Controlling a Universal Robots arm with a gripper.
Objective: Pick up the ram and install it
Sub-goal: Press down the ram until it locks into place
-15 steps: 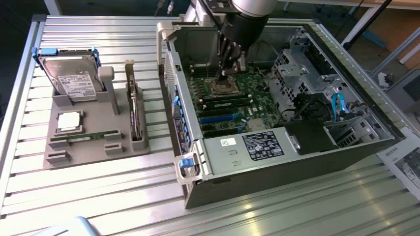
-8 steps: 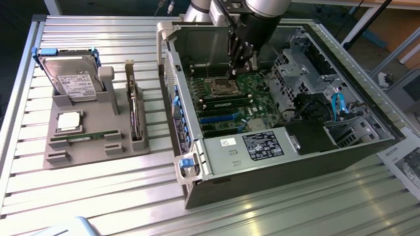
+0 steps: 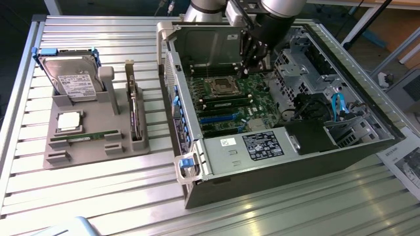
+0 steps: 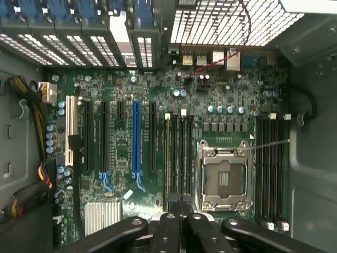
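Pincer shut tight, hanging inside the open computer case over the motherboard. In the wrist view my fingertips press together above the bank of dark memory slots, just beside the empty processor socket. A thin dark line sits between the tips; I cannot tell whether it is anything held. I make out nothing gripped in either view.

The ram lies outside the case, well apart from me. It is a narrow green stick lying lengthwise in a groove of the grey holder tray on the slatted counter, towards the exterior view's left.

Same tray:
- hard drive standing at the back
- square silver processor chip near the stick
- taller expansion card on edge along the side nearest the case

Handling, my judgement: light, thin and stiff, but fragile. The chips and the contact edge should not be pinched or scraped. Best hold is across the two flat faces near the middle of the long upper edge, squarely, so it stays level. Smooth board, so slip is possible under a weak grip.
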